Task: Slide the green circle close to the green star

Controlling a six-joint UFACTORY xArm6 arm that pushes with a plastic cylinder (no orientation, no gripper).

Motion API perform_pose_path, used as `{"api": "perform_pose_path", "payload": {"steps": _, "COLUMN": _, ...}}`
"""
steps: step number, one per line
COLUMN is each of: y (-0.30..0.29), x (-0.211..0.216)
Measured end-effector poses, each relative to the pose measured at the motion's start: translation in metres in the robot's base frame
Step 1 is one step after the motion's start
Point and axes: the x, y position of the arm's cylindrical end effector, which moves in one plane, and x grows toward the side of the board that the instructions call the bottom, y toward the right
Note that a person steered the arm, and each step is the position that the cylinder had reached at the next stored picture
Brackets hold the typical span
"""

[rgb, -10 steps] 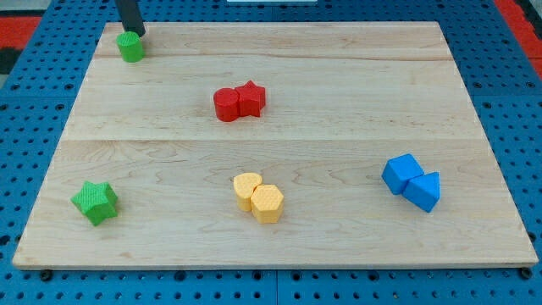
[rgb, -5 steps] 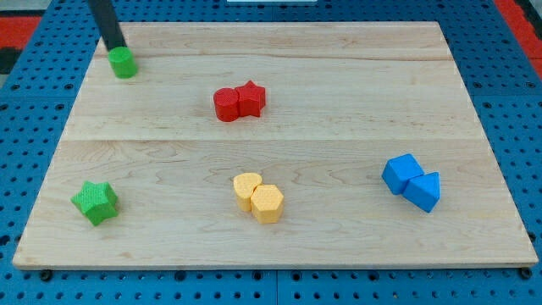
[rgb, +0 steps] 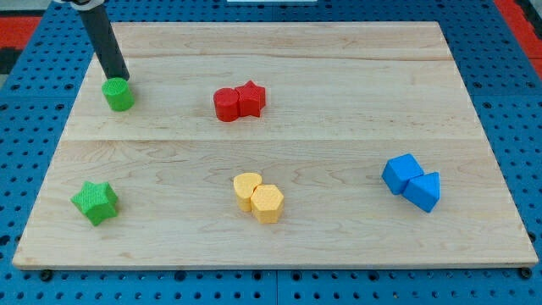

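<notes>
My tip (rgb: 121,78) touches the top edge of the green circle (rgb: 118,95), near the surface's (rgb: 339,59) upper left. The arm carries no hand, only this rod. The green star (rgb: 95,202) lies well apart, toward the view's bottom.

No readable text, label, brand, number or sign anywhere.

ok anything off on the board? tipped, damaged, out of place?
Nothing stands out. My tip sits at the top edge of the green circle, with the green star well below it near the view's bottom left. The red, yellow and blue blocks sit in touching pairs, all on the wooden board.
</notes>
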Motion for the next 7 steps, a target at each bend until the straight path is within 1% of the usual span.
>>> {"api": "perform_pose_path", "payload": {"steps": 1, "y": -0.029, "x": 0.017}}
{"api": "perform_pose_path", "payload": {"steps": 2, "y": -0.009, "x": 0.024}}
{"api": "perform_pose_path", "payload": {"steps": 3, "y": -0.007, "x": 0.014}}
{"api": "perform_pose_path", "payload": {"steps": 4, "y": 0.040, "x": 0.015}}
{"api": "perform_pose_path", "payload": {"steps": 5, "y": 0.072, "x": 0.028}}
{"api": "perform_pose_path", "payload": {"steps": 7, "y": 0.057, "x": 0.074}}
